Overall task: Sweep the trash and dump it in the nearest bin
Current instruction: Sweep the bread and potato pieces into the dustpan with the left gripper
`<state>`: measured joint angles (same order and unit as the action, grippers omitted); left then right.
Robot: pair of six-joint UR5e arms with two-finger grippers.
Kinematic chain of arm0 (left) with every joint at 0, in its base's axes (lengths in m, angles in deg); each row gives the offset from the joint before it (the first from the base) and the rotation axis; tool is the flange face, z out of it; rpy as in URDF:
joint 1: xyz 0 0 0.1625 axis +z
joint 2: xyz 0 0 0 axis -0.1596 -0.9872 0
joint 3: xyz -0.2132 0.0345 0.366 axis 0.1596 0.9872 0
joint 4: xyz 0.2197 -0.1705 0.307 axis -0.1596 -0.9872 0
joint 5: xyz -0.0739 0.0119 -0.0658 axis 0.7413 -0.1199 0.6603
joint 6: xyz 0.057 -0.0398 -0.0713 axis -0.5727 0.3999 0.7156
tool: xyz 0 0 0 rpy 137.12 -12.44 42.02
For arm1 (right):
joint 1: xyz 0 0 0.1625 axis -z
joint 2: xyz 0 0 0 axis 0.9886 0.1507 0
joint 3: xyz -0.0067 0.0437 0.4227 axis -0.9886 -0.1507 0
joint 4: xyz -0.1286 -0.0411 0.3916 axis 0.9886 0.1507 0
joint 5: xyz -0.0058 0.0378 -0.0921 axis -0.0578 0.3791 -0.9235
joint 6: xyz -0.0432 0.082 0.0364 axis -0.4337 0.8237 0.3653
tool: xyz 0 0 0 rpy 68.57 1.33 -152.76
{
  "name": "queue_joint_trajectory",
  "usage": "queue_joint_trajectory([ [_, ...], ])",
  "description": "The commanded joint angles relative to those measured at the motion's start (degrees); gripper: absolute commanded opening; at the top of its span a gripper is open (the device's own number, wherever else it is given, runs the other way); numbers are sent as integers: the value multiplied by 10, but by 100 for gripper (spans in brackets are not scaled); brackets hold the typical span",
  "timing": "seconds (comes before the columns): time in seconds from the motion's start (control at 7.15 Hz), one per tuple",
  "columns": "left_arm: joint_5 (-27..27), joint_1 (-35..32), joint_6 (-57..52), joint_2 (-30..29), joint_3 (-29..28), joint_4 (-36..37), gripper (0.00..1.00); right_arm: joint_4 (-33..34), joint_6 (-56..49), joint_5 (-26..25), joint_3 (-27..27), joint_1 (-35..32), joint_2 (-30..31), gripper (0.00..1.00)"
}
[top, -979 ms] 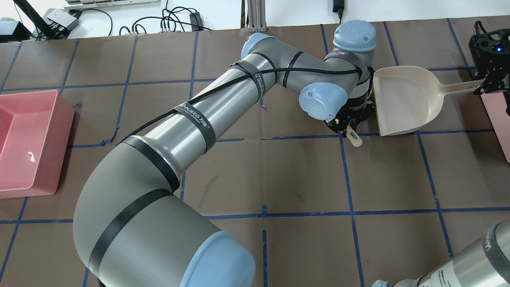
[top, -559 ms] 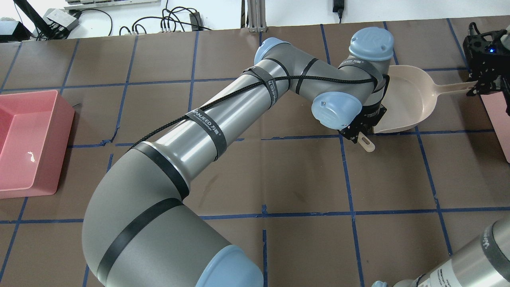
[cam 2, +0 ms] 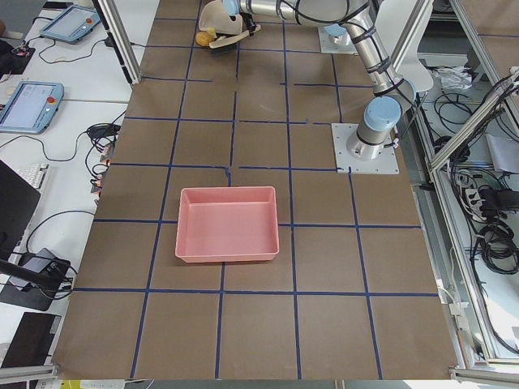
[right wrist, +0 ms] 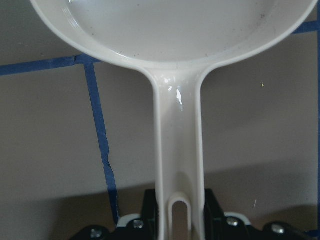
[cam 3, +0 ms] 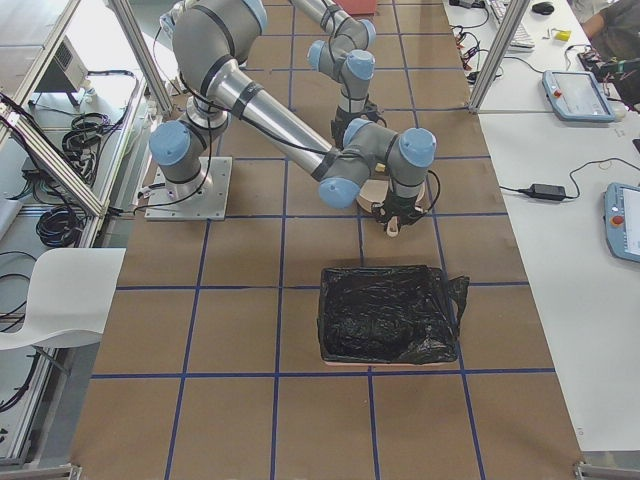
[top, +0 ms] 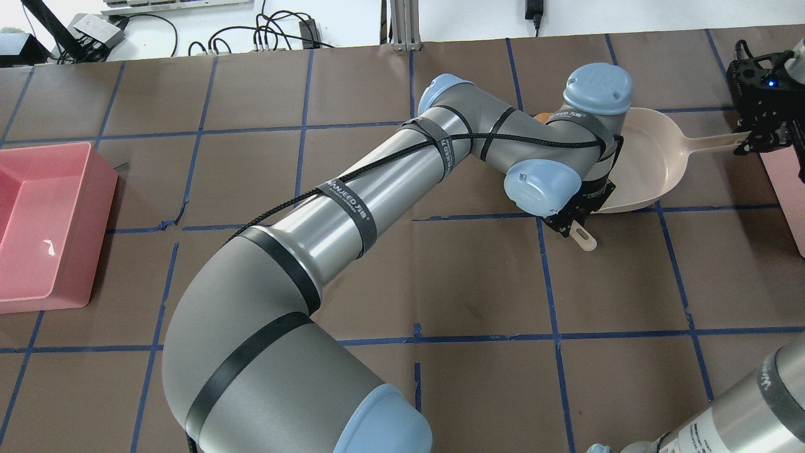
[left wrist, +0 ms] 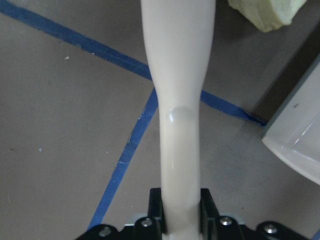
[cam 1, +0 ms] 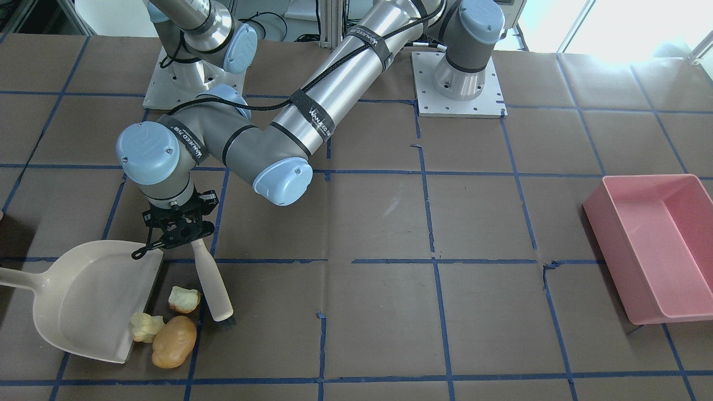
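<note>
The trash lies at the mouth of the cream dustpan [cam 1: 83, 295]: a tan potato-shaped lump [cam 1: 174, 341], a pale chunk [cam 1: 146, 327] on the pan's lip and another pale chunk [cam 1: 184, 299] just outside it. My left gripper [cam 1: 179, 233] is shut on the handle of a cream brush [cam 1: 211, 284], whose bristles rest on the table beside the lumps. The left wrist view shows that handle [left wrist: 177, 100] and one pale chunk [left wrist: 267, 12]. My right gripper [top: 758, 138] is shut on the dustpan handle [right wrist: 177, 150]. From overhead my left arm hides most of the trash.
A bin lined with a black bag [cam 3: 390, 315] stands close to the dustpan on the robot's right; its pink edge [top: 786, 189] shows overhead. An open pink bin [top: 44, 220] sits far off at the left end. Blue tape lines grid the brown table.
My left arm has swung right, carrying the brush toward the dustpan's mouth. The right gripper and dustpan have edged slightly left. Both grips are unchanged.
</note>
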<state>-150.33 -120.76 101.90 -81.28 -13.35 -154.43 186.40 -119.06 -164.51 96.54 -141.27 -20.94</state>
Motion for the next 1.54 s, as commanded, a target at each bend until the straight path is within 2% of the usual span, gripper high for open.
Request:
queue_joint_trajectory([
  [0.0, -1, -4, -41, -5, -2, 2, 0, 0, 1, 0, 0, 0, 0, 0],
  [0.14, -1, -6, -58, -10, -6, 3, 0, 1, 4, 0, 0, 0, 1, 0],
  [0.42, -1, -7, -79, -39, -49, 6, 0, 3, 8, 0, 0, 0, 0, 0],
  [0.84, -2, -7, -100, -39, -58, 6, 0, 8, 3, -17, 1, 0, -1, 0],
  [1.4, 3, -43, -289, -39, -58, 25, 0, 11, 10, -9, 1, 0, -3, 0],
])
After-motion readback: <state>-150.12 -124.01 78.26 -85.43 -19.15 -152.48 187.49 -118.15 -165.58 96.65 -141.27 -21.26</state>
